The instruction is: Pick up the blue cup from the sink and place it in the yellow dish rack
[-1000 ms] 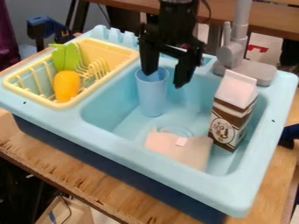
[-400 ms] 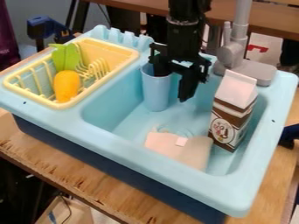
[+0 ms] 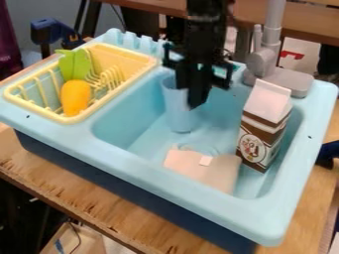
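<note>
Hanging beside a light blue cup (image 3: 177, 113) in a toy sink (image 3: 165, 181), the black robot hand (image 3: 193, 99) showed neither its opening nor any grip clearly, while a brown-and-white carton (image 3: 267, 119), its label (image 3: 253, 148) round and illustrated, stood nearby.

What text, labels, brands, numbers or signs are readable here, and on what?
None readable.
Milk-style carton: round printed emblem on its brown-and-white side; any lettering is too small to read.
White object behind the faucet: red mark, not readable as a word or sign.
White patch on the flat pinkish item in the sink: too small to tell if anything is printed.
</note>
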